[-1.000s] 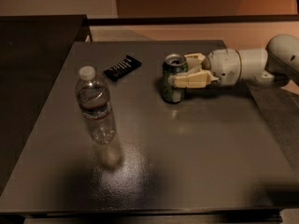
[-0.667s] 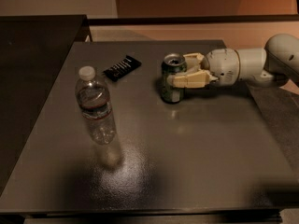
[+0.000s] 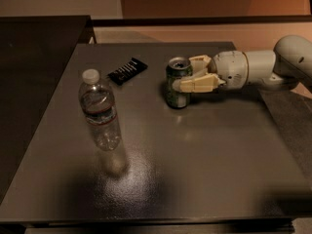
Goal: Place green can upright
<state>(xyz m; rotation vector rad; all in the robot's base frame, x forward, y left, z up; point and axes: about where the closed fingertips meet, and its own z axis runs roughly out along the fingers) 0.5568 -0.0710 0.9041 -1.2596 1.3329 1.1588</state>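
The green can (image 3: 176, 87) stands upright on the grey table (image 3: 195, 160), right of centre toward the back, its silver top with pull-tab facing up. My gripper (image 3: 187, 73) reaches in from the right at the can's upper half. One cream finger (image 3: 197, 84) lies along the can's near right side and the other shows behind it, so the fingers sit on either side of the can. The white arm (image 3: 263, 69) extends off the right edge.
A clear plastic water bottle (image 3: 100, 112) with a white cap stands upright at the left of the table. A flat black wrapper (image 3: 127, 70) lies behind it, left of the can. A dark counter (image 3: 34, 57) borders the table's left side.
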